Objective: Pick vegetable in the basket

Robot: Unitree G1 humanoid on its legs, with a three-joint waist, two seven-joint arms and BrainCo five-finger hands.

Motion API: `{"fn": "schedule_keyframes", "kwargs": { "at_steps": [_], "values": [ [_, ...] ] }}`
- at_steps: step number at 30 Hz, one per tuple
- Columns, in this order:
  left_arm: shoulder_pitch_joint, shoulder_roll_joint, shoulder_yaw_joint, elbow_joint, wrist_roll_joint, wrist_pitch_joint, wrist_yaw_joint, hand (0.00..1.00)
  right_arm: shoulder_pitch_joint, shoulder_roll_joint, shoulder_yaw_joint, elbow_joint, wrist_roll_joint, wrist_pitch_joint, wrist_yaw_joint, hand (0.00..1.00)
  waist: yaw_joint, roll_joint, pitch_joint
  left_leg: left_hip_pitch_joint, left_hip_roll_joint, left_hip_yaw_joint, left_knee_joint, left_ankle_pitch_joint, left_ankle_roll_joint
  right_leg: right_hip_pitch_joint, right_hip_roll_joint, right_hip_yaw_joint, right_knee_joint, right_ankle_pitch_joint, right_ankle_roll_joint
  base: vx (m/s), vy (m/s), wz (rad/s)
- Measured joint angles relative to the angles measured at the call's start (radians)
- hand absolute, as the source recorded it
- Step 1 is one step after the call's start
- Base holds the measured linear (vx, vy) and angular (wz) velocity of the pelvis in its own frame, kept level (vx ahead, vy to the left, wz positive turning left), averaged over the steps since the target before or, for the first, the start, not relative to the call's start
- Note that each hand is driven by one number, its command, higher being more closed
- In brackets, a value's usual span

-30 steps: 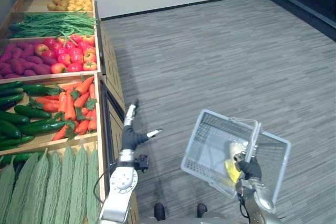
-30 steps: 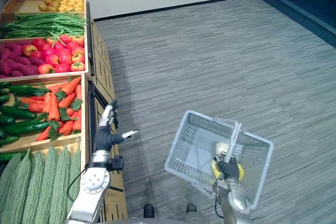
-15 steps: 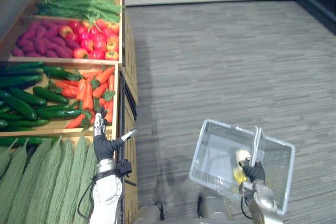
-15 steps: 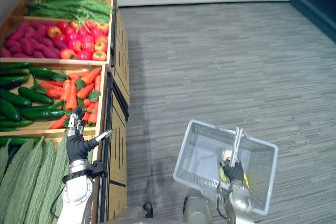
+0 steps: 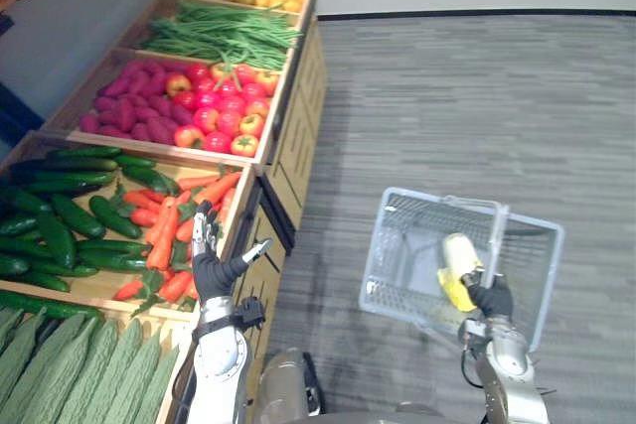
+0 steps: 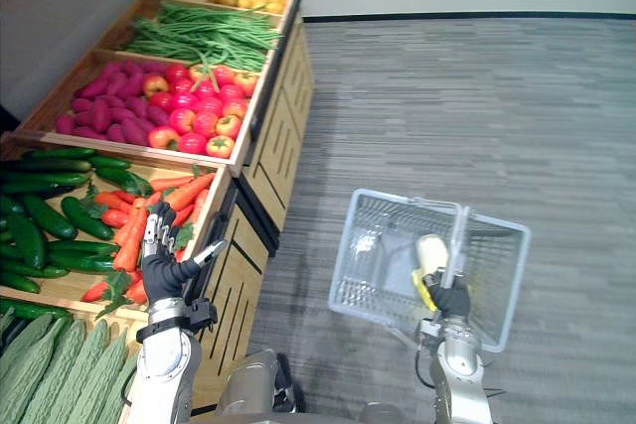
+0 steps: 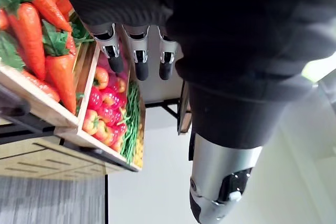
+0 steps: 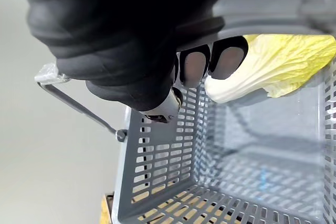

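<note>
While right hand (image 5: 490, 297) grips basket (image 5: 386, 267) handle | cabbage (image 5: 456, 261) inside, just beside hand

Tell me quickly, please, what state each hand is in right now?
Left hand: open, fingers straight, holding nothing, beside the carrots.
Right hand: shut on the basket handle.
</note>
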Motion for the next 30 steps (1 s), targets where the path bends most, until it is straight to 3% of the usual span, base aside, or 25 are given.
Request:
{"fn": "schedule_keyframes", "kwargs": {
  "at_steps": [1, 3, 5, 6, 7, 8, 9, 10, 12, 13, 14, 15, 16, 17, 20, 22, 23, 24, 27, 28, 30],
  "values": [
    [-0.007, 0.007, 0.003, 0.004, 0.000, 0.004, 0.000, 0.00, -0.011, 0.000, 0.000, 0.031, 0.000, 0.001, -0.002, 1.00, -0.004, -0.016, 0.004, 0.000, -0.011, -0.005, 0.004, -0.015, 0.016, -0.005, -0.008, 0.005, 0.023, -0.007, 0.005, 0.48, 0.026, 0.70],
    [0.007, 0.008, 0.006, 0.011, 0.000, 0.014, 0.000, 0.00, -0.062, 0.013, -0.001, 0.090, -0.002, 0.012, -0.012, 1.00, 0.019, -0.026, 0.004, 0.043, -0.030, -0.019, -0.021, -0.067, 0.006, -0.020, -0.045, 0.023, 0.050, -0.035, -0.004, 0.47, 0.021, 0.05],
    [0.014, 0.009, -0.003, 0.009, 0.000, 0.019, -0.002, 0.00, -0.033, 0.027, -0.002, 0.097, -0.009, 0.016, -0.012, 1.00, 0.012, -0.046, 0.016, 0.119, -0.074, -0.069, -0.041, -0.100, -0.027, -0.034, -0.076, 0.009, 0.175, 0.036, 0.016, 0.38, 0.013, 0.56],
    [0.015, 0.007, -0.008, 0.008, 0.003, 0.019, -0.002, 0.00, 0.000, 0.046, -0.010, 0.101, -0.013, 0.025, -0.014, 1.00, -0.011, -0.051, 0.017, 0.168, -0.101, -0.121, -0.053, -0.112, -0.047, -0.081, -0.098, -0.003, 0.390, 0.097, 0.036, 0.35, -0.034, 1.00],
    [0.017, 0.009, -0.007, 0.008, 0.003, 0.020, -0.002, 0.00, 0.009, 0.050, -0.012, 0.101, -0.013, 0.031, -0.014, 1.00, -0.021, -0.049, 0.016, 0.189, -0.107, -0.146, -0.065, -0.115, -0.053, -0.122, -0.107, 0.009, 0.510, 0.155, 0.029, 0.37, -0.106, 1.17],
    [0.024, 0.010, -0.009, 0.007, 0.003, 0.021, -0.001, 0.00, 0.021, 0.052, -0.011, 0.099, -0.013, 0.037, -0.013, 1.00, -0.041, -0.056, 0.016, 0.226, -0.114, -0.183, -0.087, -0.119, -0.061, -0.215, -0.114, 0.053, 0.677, 0.122, -0.005, 0.29, -0.130, 0.76],
    [0.024, 0.010, -0.009, 0.007, 0.006, 0.022, 0.000, 0.00, 0.028, 0.053, -0.009, 0.100, -0.015, 0.039, -0.013, 1.00, -0.038, -0.056, 0.017, 0.246, -0.114, -0.195, -0.103, -0.120, -0.063, -0.264, -0.111, 0.075, 0.722, 0.092, -0.023, 0.43, -0.246, 1.06],
    [0.023, 0.008, -0.015, 0.001, 0.020, 0.025, 0.000, 0.00, 0.052, 0.063, -0.007, 0.098, -0.026, 0.044, -0.011, 1.00, -0.037, -0.045, 0.015, 0.297, -0.106, -0.264, -0.137, -0.119, -0.082, -0.385, -0.093, 0.126, 0.728, 0.032, -0.052, 0.36, -0.239, 0.91],
    [0.013, 0.000, -0.027, -0.001, 0.030, 0.025, 0.001, 0.00, 0.079, 0.076, -0.007, 0.079, -0.027, 0.044, -0.011, 1.00, -0.037, -0.045, 0.018, 0.326, -0.077, -0.324, -0.144, -0.120, -0.121, -0.466, -0.051, 0.208, 0.643, -0.002, -0.045, 0.40, -0.336, 1.26],
    [0.001, -0.011, -0.039, -0.001, 0.032, 0.024, 0.002, 0.00, 0.100, 0.085, -0.007, 0.070, -0.025, 0.044, -0.011, 1.00, -0.034, -0.051, 0.017, 0.336, -0.053, -0.402, -0.135, -0.131, -0.173, -0.527, 0.006, 0.356, 0.515, 0.001, -0.033, 0.35, -0.358, 1.29],
    [-0.001, -0.013, -0.041, -0.001, 0.033, 0.024, 0.002, 0.00, 0.103, 0.086, -0.007, 0.066, -0.024, 0.044, -0.011, 1.00, -0.035, -0.054, 0.017, 0.334, -0.048, -0.418, -0.129, -0.135, -0.181, -0.529, 0.015, 0.392, 0.485, 0.006, -0.026, 0.32, -0.395, 1.64],
    [-0.008, -0.012, -0.048, -0.001, 0.035, 0.024, 0.003, 0.00, 0.123, 0.091, -0.007, 0.041, -0.015, 0.041, -0.014, 1.00, -0.045, -0.072, 0.015, 0.314, -0.046, -0.491, -0.082, -0.162, -0.231, -0.525, 0.026, 0.515, 0.331, 0.051, 0.014, 0.25, -0.344, 1.35],
    [-0.014, -0.006, -0.051, -0.002, 0.037, 0.023, 0.003, 0.00, 0.139, 0.096, -0.005, 0.030, -0.009, 0.035, -0.014, 1.00, -0.044, -0.089, 0.016, 0.303, -0.054, -0.530, -0.046, -0.190, -0.262, -0.517, 0.014, 0.546, 0.273, 0.143, 0.076, 0.40, -0.502, 1.83],
    [-0.015, -0.028, -0.075, 0.025, 0.039, 0.034, 0.000, 0.00, 0.150, 0.070, -0.008, 0.045, 0.001, 0.036, -0.014, 1.00, -0.022, -0.057, 0.014, 0.294, -0.012, -0.615, -0.015, -0.202, -0.295, -0.500, 0.030, 0.448, 0.314, 0.112, 0.040, 0.34, -0.408, 1.38],
    [-0.025, -0.026, -0.107, 0.024, 0.049, 0.033, -0.003, 0.00, 0.151, 0.030, -0.008, 0.043, 0.009, 0.027, -0.011, 1.00, -0.007, -0.028, 0.001, 0.262, 0.025, -0.672, -0.064, -0.133, -0.323, -0.489, 0.021, 0.309, 0.326, 0.097, 0.015, 0.23, -0.359, 1.45],
    [-0.028, -0.026, -0.115, 0.023, 0.049, 0.033, -0.005, 0.00, 0.162, 0.027, -0.011, 0.043, 0.013, 0.021, -0.011, 1.00, -0.011, -0.026, 0.001, 0.251, 0.052, -0.655, -0.100, -0.082, -0.309, -0.453, 0.007, 0.227, 0.312, 0.098, 0.015, 0.14, -0.329, 1.57],
    [-0.028, -0.025, -0.119, 0.019, 0.049, 0.033, -0.006, 0.00, 0.177, 0.033, -0.018, 0.043, 0.035, 0.014, -0.012, 1.00, -0.010, -0.029, 0.002, 0.248, 0.077, -0.599, -0.109, -0.057, -0.283, -0.420, -0.003, 0.181, 0.294, 0.099, 0.013, 0.08, -0.250, 1.63],
    [-0.022, -0.025, -0.113, 0.014, 0.048, 0.033, -0.004, 0.00, 0.188, 0.036, -0.030, 0.043, 0.054, 0.008, -0.013, 1.00, -0.013, -0.029, 0.002, 0.245, 0.109, -0.503, -0.106, -0.048, -0.262, -0.391, -0.015, 0.134, 0.276, 0.100, 0.010, 0.07, -0.208, 1.50],
    [-0.020, -0.025, -0.095, -0.005, 0.048, 0.033, -0.003, 0.00, 0.193, 0.041, -0.038, 0.045, 0.090, 0.008, -0.013, 1.00, -0.009, -0.029, 0.002, 0.248, 0.181, -0.233, -0.105, -0.052, -0.256, -0.352, -0.034, 0.070, 0.234, 0.092, -0.037, 0.03, -0.076, 1.03],
    [-0.024, -0.026, -0.072, -0.006, 0.048, 0.033, -0.003, 0.00, 0.183, 0.054, -0.050, 0.058, 0.103, 0.009, -0.012, 1.00, -0.006, -0.037, 0.004, 0.249, 0.207, -0.142, -0.107, -0.036, -0.233, -0.348, -0.057, 0.051, 0.213, 0.091, -0.038, -0.02, 0.040, 0.61],
    [-0.024, -0.023, -0.059, -0.005, 0.049, 0.034, -0.004, 0.00, 0.185, 0.065, -0.067, 0.060, 0.120, 0.007, -0.012, 1.00, -0.010, -0.036, 0.004, 0.250, 0.202, -0.106, -0.122, -0.018, -0.251, -0.332, -0.071, 0.047, 0.182, 0.091, -0.037, -0.02, 0.077, 0.41]
  ]
}}
